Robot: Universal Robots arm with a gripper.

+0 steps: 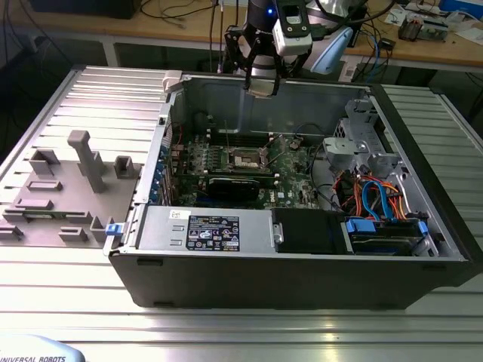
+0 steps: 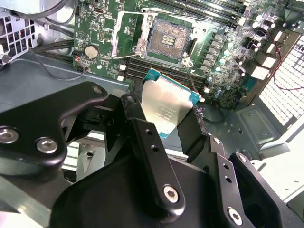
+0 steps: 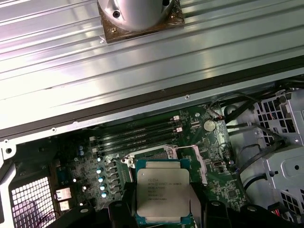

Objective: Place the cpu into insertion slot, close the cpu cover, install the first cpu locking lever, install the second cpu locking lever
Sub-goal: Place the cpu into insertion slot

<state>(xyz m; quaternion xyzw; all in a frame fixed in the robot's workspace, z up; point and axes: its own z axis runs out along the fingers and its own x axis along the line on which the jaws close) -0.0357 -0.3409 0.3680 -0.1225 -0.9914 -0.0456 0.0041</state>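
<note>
Ribbed metal table (image 1: 68, 302) is carrying the open computer case (image 1: 302, 279), which is lying on its side with the green motherboard (image 1: 294, 162) facing up. The black graphics card (image 1: 240, 185) is sitting across the board on the side nearer the exterior camera. The memory slots (image 3: 137, 135) are running along the board's opposite edge, beside the case wall under the arm. Between these two, near the board's middle, the insertion slot (image 2: 168, 40) is lying bare with its contact field showing. The cpu cover (image 2: 118, 35) is standing swung away at one side of it, so nothing seems to be blocking the recess. The gripper (image 1: 263, 83) is hanging above that far case wall, well clear of the board. Its black fingers (image 2: 137, 118) are pinching the cpu (image 3: 159, 190) by two opposite edges, with its metal top showing in both wrist views. The chip is looking nearly square, so no long axis is mattering. Its edges are seeming roughly parallel to the slot's rim in the first wrist view. Judging from the exterior view, the slot is lying below the chip and off toward the board's middle, past the memory slots. A coin battery (image 2: 91, 51) is sitting near one corner of the slot, apart from it
</note>
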